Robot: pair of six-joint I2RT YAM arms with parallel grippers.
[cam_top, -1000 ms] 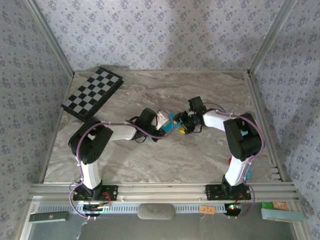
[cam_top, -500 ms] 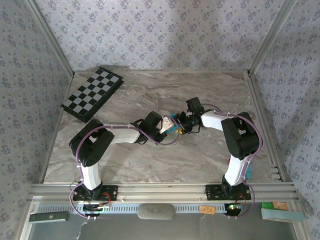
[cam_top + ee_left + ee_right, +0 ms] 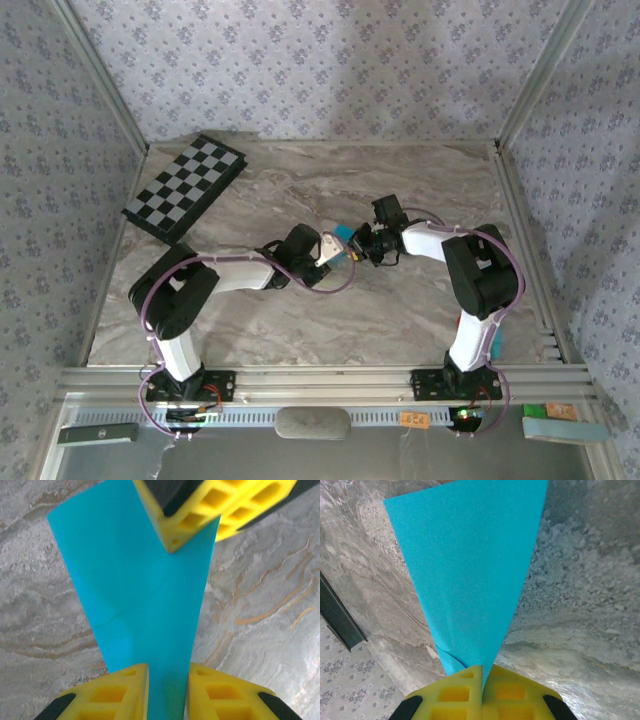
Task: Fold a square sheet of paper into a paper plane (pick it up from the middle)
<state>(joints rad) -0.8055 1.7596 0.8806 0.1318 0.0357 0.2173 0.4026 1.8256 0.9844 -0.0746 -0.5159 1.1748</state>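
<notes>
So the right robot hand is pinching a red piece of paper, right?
Not quite: the paper is bright turquoise-blue, not red. The right wrist view shows it, with the right gripper pinching the paper's pointed end.

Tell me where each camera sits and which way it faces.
Top: above and behind, looking down at the table; left arm and right arm show.
Left wrist: looks along the left tool at the paper; right tool opposite.
Right wrist: looks past the shut right tool along the paper.
Shared: the paper.
</notes>
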